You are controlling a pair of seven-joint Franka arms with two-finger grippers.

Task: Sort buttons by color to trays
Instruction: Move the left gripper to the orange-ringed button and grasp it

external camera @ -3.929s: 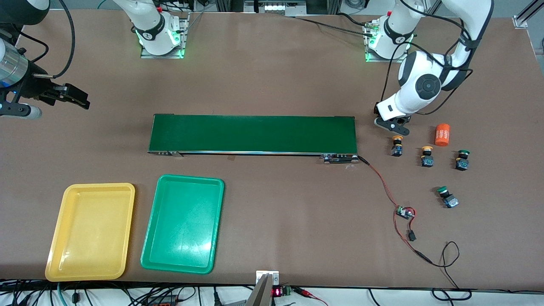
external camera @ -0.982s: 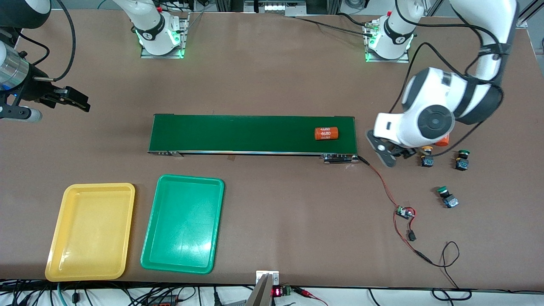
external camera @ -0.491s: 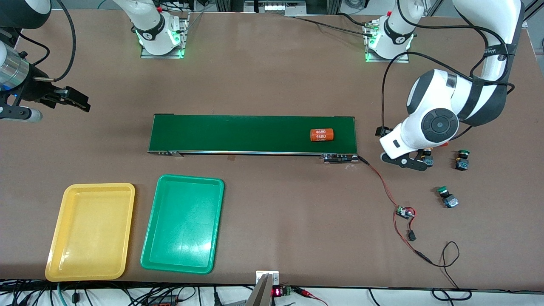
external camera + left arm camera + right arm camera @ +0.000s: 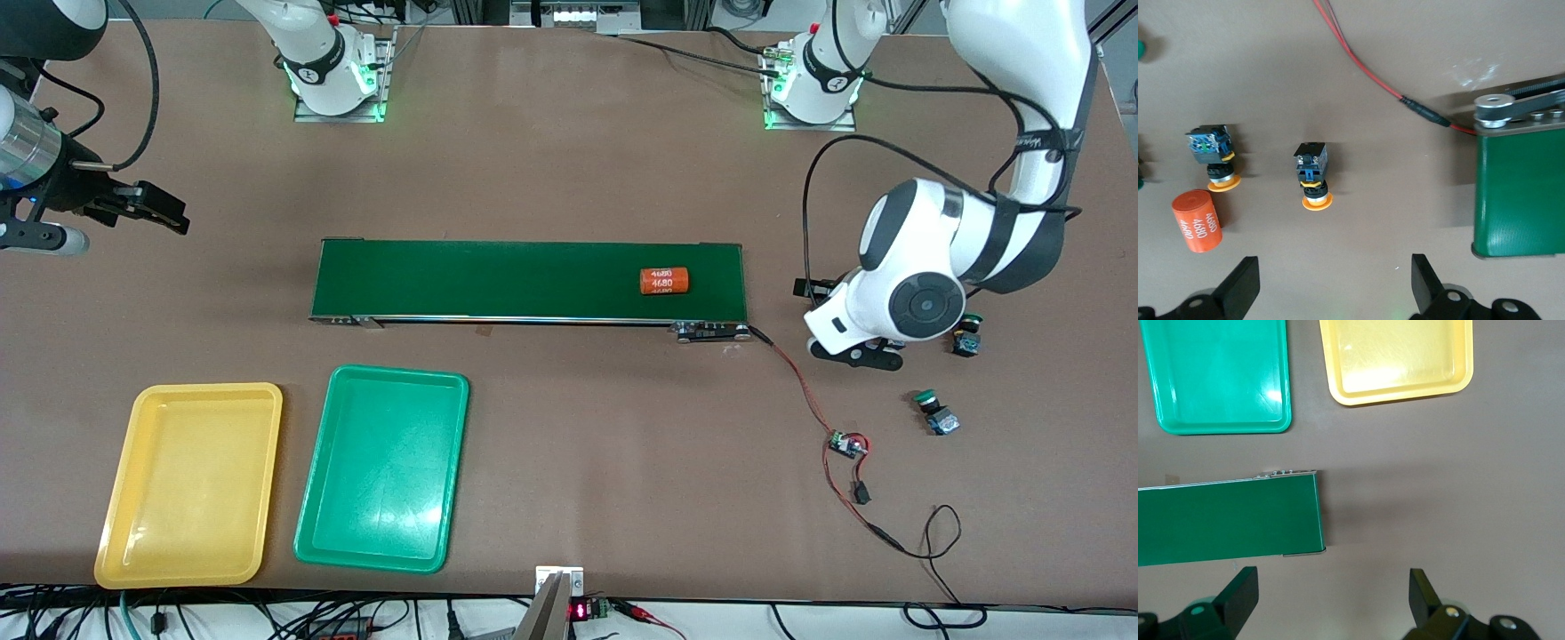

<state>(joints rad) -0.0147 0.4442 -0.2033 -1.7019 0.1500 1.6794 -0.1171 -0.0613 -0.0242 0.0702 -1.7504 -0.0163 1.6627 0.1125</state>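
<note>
Nothing is sorted yet: the yellow tray [image 4: 188,484] and green tray [image 4: 382,468] are empty. All buttons lie on the worktop near the left arm's end: two yellow buttons [image 4: 1313,175] beneath the spread, empty left claw [image 4: 1335,283], two green buttons [image 4: 934,412] close by. The right claw [image 4: 1331,597] waits, spread, over the right arm's end.

Glossy plastic trays [image 4: 191,484]; matt brown table [image 4: 569,160]; smooth green belt [image 4: 498,280].

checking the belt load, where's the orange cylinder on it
In the front view the orange cylinder lies on the conveyor belt, near the belt's end toward the left arm.
</note>
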